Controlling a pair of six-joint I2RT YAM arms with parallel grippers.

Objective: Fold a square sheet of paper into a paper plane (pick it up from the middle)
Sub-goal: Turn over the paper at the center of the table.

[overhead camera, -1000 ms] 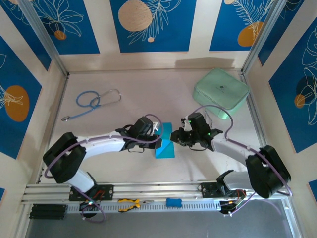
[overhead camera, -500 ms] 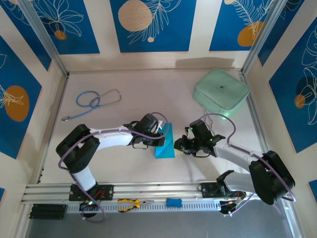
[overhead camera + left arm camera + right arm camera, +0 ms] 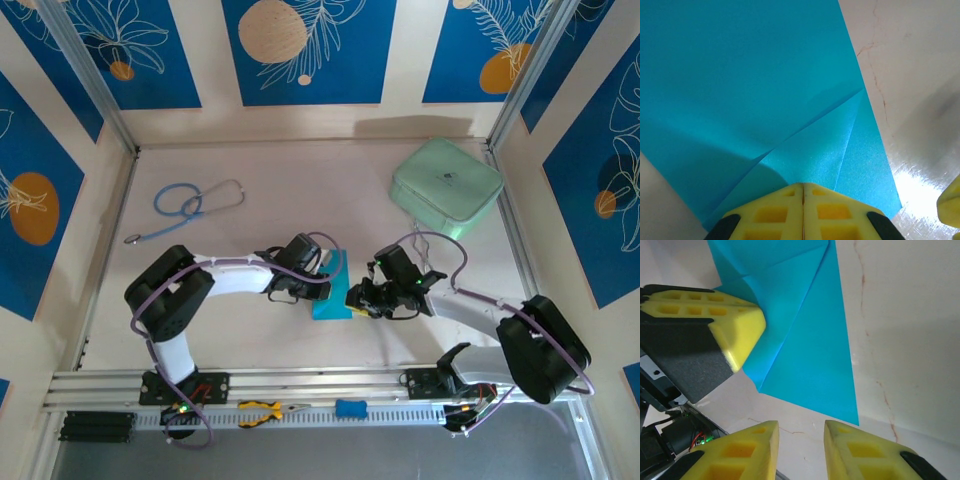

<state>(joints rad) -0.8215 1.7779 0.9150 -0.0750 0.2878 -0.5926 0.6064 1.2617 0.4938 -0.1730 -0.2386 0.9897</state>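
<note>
Cyan-blue and creased with diagonal folds, the square sheet of paper (image 3: 333,292) lies between the two sets of jaws. The left gripper (image 3: 803,192) has its jaws pressed together on one edge of the sheet, and that side lies flat on the table. The right gripper (image 3: 800,440) has its jaws slightly apart and empty, just short of the sheet's pointed corner.

A mint-green case (image 3: 447,186) sits beyond the right jaws, well apart. A stethoscope (image 3: 190,205) lies far out past the left jaws. Bare table (image 3: 250,335) lies open on both sides — pliers (image 3: 262,411) and a small blue block (image 3: 350,408) rest on the rail behind both.
</note>
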